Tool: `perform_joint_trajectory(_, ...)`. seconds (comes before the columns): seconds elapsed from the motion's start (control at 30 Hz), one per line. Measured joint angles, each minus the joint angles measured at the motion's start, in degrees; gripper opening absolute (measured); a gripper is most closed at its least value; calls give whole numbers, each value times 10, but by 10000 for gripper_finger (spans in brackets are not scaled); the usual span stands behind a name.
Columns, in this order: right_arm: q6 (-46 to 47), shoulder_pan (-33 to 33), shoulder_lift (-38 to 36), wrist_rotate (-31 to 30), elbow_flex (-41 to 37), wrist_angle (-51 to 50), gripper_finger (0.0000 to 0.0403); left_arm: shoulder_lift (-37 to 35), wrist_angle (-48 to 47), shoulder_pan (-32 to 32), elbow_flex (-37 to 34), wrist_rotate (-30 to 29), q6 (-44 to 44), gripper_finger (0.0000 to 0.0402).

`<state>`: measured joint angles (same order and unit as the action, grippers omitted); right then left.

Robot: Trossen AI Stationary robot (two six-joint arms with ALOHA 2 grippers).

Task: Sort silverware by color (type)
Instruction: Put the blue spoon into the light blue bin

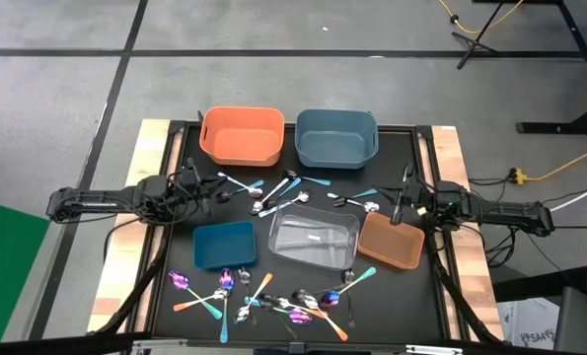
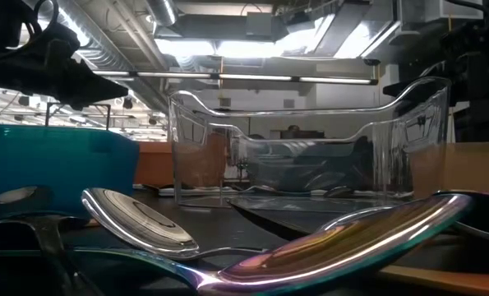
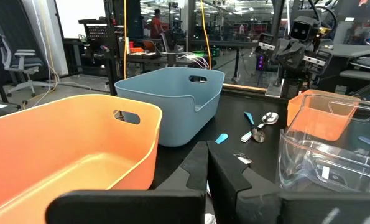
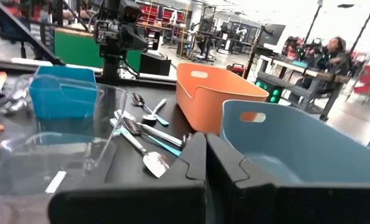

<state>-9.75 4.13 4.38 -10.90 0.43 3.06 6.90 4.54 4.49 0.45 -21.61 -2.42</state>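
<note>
silverware [image 1: 273, 296] scattered (axes mixed)

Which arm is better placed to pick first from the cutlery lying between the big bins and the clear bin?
Probably left. The left gripper, jaws shut, sits beside the teal-handled spoons; the right gripper waits near the small brown bin, with fewer pieces close.

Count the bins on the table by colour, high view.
Orange bin: 1
Grey-blue bin: 1
Small blue bin: 1
Clear bin: 1
Brown bin: 1
Total: 5
</note>
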Motion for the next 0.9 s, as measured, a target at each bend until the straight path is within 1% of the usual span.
perform_joint_trajectory(0.17,55,0,0,0,0,3,2,0,0,0,0,0,0,0)
perform_joint_trajectory(0.27,97,0,0,-1,0,5,16,0,0,0,0,0,0,0)
perform_joint_trajectory(0.37,139,0,0,-3,0,5,48,0,0,0,0,0,0,0)
perform_joint_trajectory(0.57,169,0,0,-27,0,8,130,0,0,0,0,0,0,0)
perform_joint_trajectory(0.67,195,0,0,-47,0,21,164,0,0,0,0,0,0,0)
perform_joint_trajectory(0.77,203,0,0,-50,0,38,185,0,0,0,0,0,0,0)
perform_joint_trajectory(0.9,200,0,0,-46,0,85,194,0,0,0,0,0,0,0)
